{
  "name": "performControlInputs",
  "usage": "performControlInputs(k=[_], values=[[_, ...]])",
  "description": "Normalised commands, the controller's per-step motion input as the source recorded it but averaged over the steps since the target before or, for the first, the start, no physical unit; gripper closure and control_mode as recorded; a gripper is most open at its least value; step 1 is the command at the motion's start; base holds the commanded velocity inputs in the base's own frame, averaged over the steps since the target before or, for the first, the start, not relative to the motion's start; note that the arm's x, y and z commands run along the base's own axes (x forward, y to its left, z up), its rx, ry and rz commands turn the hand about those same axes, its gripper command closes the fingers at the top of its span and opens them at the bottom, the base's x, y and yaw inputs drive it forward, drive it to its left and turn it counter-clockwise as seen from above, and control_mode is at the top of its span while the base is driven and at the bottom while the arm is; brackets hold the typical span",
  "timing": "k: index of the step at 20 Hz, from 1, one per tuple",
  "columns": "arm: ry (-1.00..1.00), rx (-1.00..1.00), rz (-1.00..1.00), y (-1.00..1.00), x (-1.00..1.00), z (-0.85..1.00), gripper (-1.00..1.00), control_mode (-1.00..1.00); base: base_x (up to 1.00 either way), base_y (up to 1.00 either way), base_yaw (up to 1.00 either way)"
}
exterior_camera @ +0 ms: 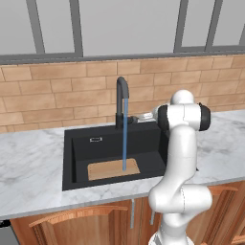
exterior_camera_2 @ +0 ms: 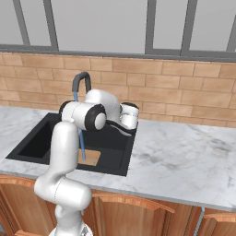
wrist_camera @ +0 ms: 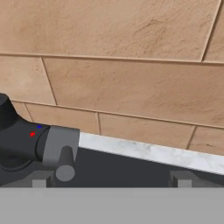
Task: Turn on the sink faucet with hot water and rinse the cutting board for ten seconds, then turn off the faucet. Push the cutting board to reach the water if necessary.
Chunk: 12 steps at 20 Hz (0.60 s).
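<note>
- Wide-open jaws, holding nothing, sit by the faucet (exterior_camera: pixel 122 98) base
- Water (exterior_camera: pixel 125 134) falls onto the cutting board (exterior_camera: pixel 113 169)
- Board lies in the sink (exterior_camera: pixel 79 148)

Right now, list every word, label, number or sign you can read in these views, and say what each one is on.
No words, brands or numbers can be read anywhere.
The only signs: a small red dot and a small blue dot, with no lettering, on the dark base of the faucet, seen in the hand view.
The sink, the cutting board and the brick wall carry no text.
</note>
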Motion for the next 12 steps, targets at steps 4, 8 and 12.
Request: performControlInputs(k=[4, 8, 12], values=[[0.0, 0.0, 0.0, 0.0, 0.0, 0.0, -1.0, -1.0, 0.0, 0.0, 0.0], [0.0, 0.0, 0.0, 0.0, 0.0, 0.0, -1.0, -1.0, 0.0, 0.0, 0.0], [0.0, 0.0, 0.0, 0.0, 0.0, 0.0, -1.0, -1.0, 0.0, 0.0, 0.0]])
